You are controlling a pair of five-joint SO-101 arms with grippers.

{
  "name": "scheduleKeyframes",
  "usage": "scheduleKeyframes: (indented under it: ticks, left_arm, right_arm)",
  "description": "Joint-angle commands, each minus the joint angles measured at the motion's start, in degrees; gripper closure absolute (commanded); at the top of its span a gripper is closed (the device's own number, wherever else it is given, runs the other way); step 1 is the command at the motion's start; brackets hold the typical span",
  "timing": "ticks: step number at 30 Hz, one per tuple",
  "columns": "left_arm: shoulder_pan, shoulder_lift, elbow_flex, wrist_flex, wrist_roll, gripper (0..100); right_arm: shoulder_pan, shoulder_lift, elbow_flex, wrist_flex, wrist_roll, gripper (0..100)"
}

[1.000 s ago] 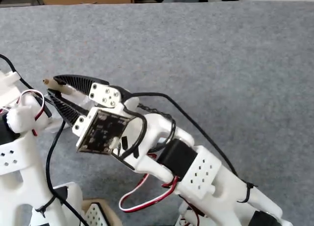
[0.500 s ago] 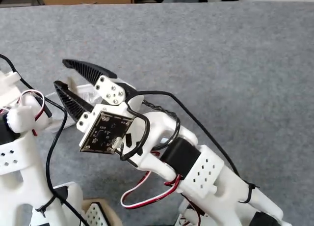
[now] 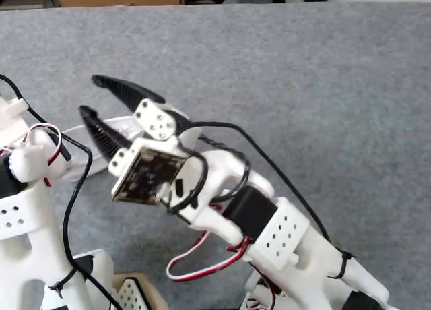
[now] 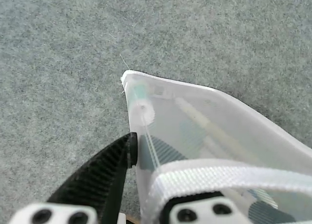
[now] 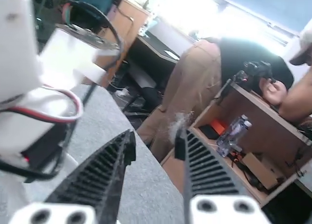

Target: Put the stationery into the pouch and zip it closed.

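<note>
My left hand (image 4: pixel 136 156) is clamped on the pouch (image 4: pixel 219 136). One black finger presses against its outer wall, and the other finger is tucked under the white woven band (image 4: pixel 229 171) along the pouch's edge. The pouch sits near the left edge of the table (image 3: pixel 303 74), on the side closest to my arms, with one corner lifted off the grey surface.

Through the translucent fabric I can make out a long pale stick (image 4: pixel 214 131), probably a pen or pencil. There is also a greenish piece (image 4: pixel 139 92) up in the raised corner. So at least part of the stationery is already inside.

My right hand (image 3: pixel 89 94) reaches across to that same left side. Its fingers are spread apart with nothing between them, and it hangs well above the pouch. Its tips angle up and away from the table.

I judge the loading to be done, or close to it, and the zipping to be what is left. I cannot find the zip slider, and I cannot tell whether the mouth is open, half shut or closed. The white band may be the zip tape, but it could just as well be a strap. The job I expect for my right hand is to catch the pull and draw it along while my left hand keeps the pouch steady.
</note>
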Motion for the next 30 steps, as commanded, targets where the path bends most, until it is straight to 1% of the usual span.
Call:
scheduleKeyframes:
  ticks: [1, 2, 3, 6, 9, 12, 16, 22, 27, 30]
  left_arm:
    - [0.7, -0.5, -3.6, 0.0, 0.3, 97]
    - [0.7, -0.5, -3.5, 0.1, 0.2, 97]
    - [0.7, -0.5, -3.2, 0.1, 0.1, 97]
    - [-0.1, -0.5, -1.8, 0.1, 0.0, 97]
    - [-4.7, -0.5, -1.3, 0.1, 0.0, 97]
    - [-9.1, -0.5, 0.1, 0.1, -0.5, 97]
    - [-12.2, -0.5, 0.3, 0.0, -1.1, 97]
    - [-12.1, -0.5, 0.3, 0.0, -1.1, 97]
    - [-12.0, -0.5, 0.4, 0.0, -1.1, 97]
    - [-11.2, -0.5, 0.4, 0.0, -1.1, 97]
  right_arm:
    - [4.3, -4.1, -2.6, 4.1, 0.2, 96.2]
    - [5.5, -5.1, -2.9, 6.8, 0.1, 98.8]
    - [6.9, -6.1, -2.8, 9.6, 0.1, 98.2]
    - [11.6, -9.0, -2.0, 19.9, 0.1, 92.4]
    - [15.8, -11.8, 1.3, 28.4, 0.1, 89.0]
    - [16.7, -13.7, 7.4, 35.3, 0.2, 88.8]
    - [16.5, -14.2, 16.5, 36.7, 0.2, 88.8]
    - [14.9, -13.6, 24.7, 36.7, 0.2, 88.7]
    - [14.0, -6.2, 25.8, 37.6, 0.1, 88.6]
    - [14.0, 0.7, 22.6, 41.8, 0.1, 88.6]
